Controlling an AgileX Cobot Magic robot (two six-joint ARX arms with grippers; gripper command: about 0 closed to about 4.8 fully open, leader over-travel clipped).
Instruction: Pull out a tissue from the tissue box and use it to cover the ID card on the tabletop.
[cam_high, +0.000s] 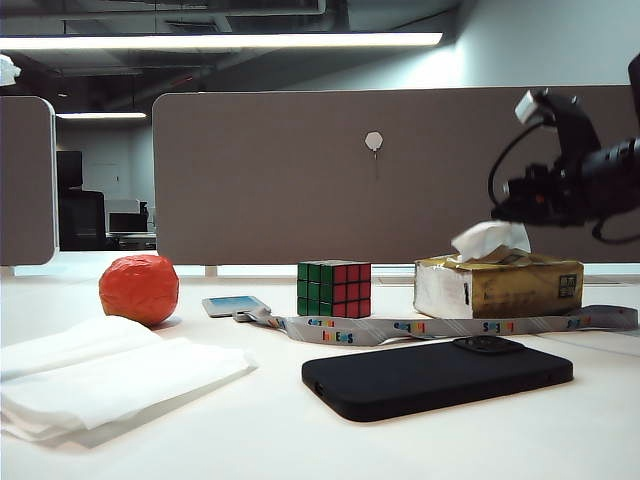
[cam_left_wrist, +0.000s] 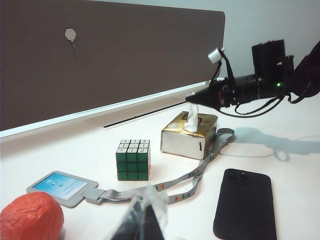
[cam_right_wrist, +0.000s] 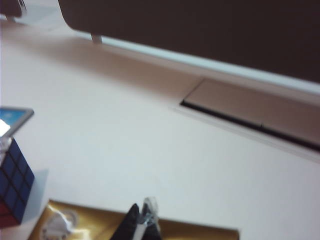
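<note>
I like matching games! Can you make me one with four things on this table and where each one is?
Things:
1. green and red puzzle cube
2. crumpled orange paper ball
3. flat black phone
4. shut right gripper

Places:
A. nearest the exterior camera
B. above the gold tissue box
C. between ball and box
D. behind the white paper pile

Pairs: 1-C, 2-D, 3-A, 4-B

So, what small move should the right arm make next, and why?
Probably lift straight up. The right gripper sits at the tissue standing out of the box, jaws shut, apparently pinching its top. The sheet is still mostly inside, and the ID card lies uncovered beside the cube. The left gripper waits apart.
</note>
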